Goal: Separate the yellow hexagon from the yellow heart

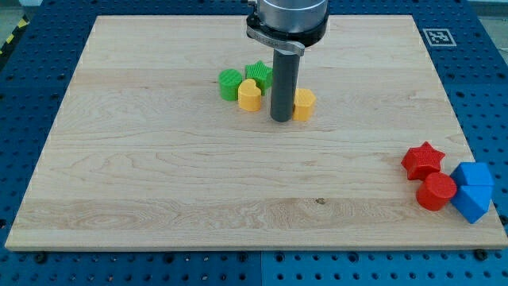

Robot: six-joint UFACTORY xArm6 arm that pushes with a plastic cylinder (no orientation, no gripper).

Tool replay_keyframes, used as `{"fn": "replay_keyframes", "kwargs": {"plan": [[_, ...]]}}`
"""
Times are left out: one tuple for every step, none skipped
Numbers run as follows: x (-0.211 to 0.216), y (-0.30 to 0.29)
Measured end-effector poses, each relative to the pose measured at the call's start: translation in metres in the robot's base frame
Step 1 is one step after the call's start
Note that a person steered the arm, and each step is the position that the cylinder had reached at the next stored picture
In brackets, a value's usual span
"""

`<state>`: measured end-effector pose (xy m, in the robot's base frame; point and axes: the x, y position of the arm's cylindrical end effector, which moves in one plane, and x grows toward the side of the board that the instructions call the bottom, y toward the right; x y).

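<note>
My tip (281, 119) is sitting right between the two: yellow hexagon (304, 104) touching on the view's right, yellow heart (249, 95) just left. No gripper, just a rod.

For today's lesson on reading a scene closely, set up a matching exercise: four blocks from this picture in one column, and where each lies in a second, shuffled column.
Column one:
1. yellow heart
2. yellow hexagon
3. red star
4. green star

Column two:
A. near the board's right edge, beside the blue blocks
B. just left of my tip
C. touching the rod on its right side
D. behind the yellow heart, toward the view's top

Pairs: 1-B, 2-C, 3-A, 4-D
</note>
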<state>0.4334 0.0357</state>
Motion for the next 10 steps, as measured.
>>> {"fn": "replay_keyframes", "kwargs": {"plan": [[0.016, 0.0], [0.031, 0.001], [0.031, 0.006], [0.027, 0.014], [0.016, 0.024], [0.001, 0.027], [-0.013, 0.027], [-0.023, 0.027], [-0.035, 0.029], [-0.039, 0.032]]}}
